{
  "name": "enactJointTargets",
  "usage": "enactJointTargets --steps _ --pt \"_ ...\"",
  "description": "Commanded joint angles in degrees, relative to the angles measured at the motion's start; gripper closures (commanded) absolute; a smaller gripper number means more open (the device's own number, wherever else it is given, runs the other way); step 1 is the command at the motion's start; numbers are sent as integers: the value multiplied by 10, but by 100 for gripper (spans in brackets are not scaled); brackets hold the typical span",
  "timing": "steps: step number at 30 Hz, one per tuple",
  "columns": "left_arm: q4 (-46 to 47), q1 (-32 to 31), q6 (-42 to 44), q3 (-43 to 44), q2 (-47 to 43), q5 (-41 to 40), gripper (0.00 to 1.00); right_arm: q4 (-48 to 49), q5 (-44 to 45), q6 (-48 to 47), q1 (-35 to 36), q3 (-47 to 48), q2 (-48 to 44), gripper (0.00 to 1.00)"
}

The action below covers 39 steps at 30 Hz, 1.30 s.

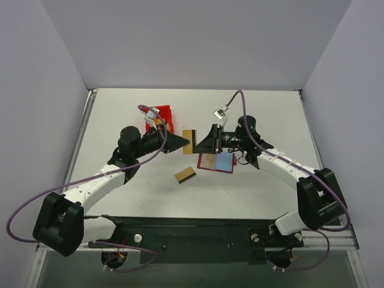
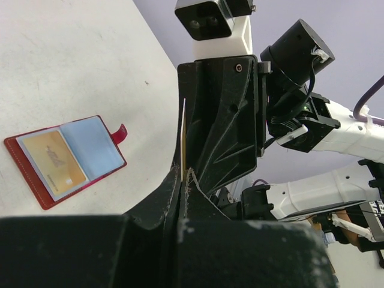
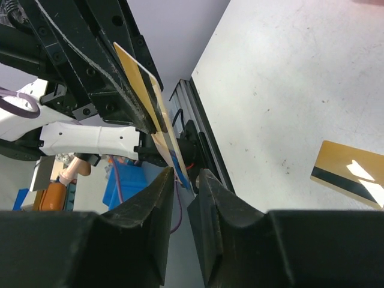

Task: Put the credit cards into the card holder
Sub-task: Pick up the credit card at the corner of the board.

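Thin gold-tan credit card (image 1: 191, 136) is pinched flat between the left gripper (image 2: 182, 181) fingers, while the right gripper (image 3: 186, 177) is held open just a crack around its right edge.

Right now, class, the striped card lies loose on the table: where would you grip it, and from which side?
The striped card lies flat, so only its edges offer purchase. Probably come straight down, pinching across the two long edges at mid-length: the shorter span needs less opening.
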Motion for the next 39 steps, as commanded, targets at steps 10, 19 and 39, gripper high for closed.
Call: enactJointTargets --steps 10,19,39 --pt "61 -15 -33 9 28 56 100 5 48 -72 -2 -1 -64 66" --pt "90 -19 -57 -9 20 51 100 29 53 -59 -2 -14 -74 79" --pt "32 -18 -29 14 27 3 43 -223 171 -127 -12 54 -96 100"
